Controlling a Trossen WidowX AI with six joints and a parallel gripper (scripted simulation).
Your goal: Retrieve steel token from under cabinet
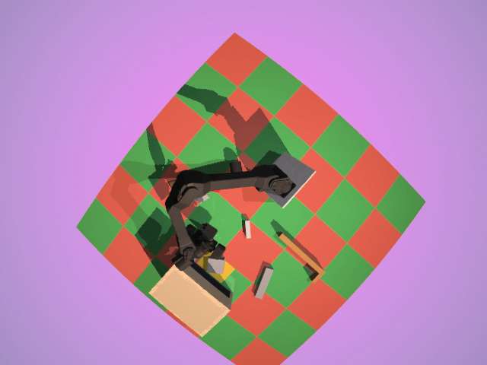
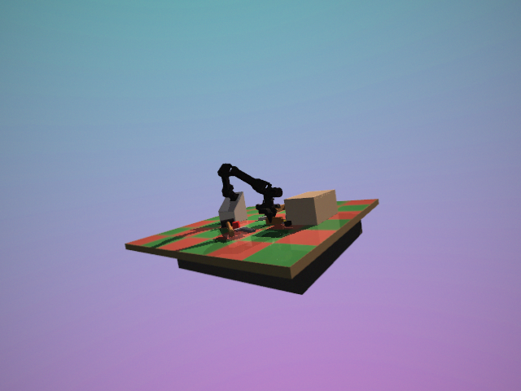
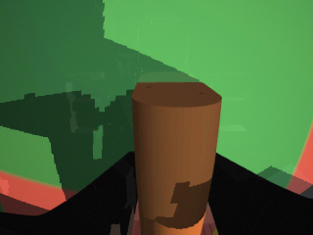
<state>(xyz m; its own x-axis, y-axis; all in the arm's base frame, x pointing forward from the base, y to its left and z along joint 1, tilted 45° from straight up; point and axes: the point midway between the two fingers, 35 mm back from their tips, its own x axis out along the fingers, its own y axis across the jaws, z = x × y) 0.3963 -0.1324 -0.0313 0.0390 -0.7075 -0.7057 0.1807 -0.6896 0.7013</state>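
Observation:
My gripper (image 1: 202, 245) (image 2: 269, 212) (image 3: 170, 160) is shut on a brown round rod (image 3: 176, 157), which points away from the wrist camera over green table. It hangs low just in front of the tan cabinet (image 1: 189, 300) (image 2: 311, 206), by the left end of its dark slotted front (image 1: 212, 280). The yellow marked area (image 1: 226, 270) lies in front of the cabinet, and a grey block (image 1: 215, 265) stands on it. The steel token is not visible in any view.
A small white block (image 1: 247, 229), a longer grey block (image 1: 263, 281) and an orange L-shaped hook (image 1: 300, 253) lie right of the gripper. A small grey piece (image 1: 203, 198) lies under the arm. The arm's grey base plate (image 1: 297, 172) is at the centre.

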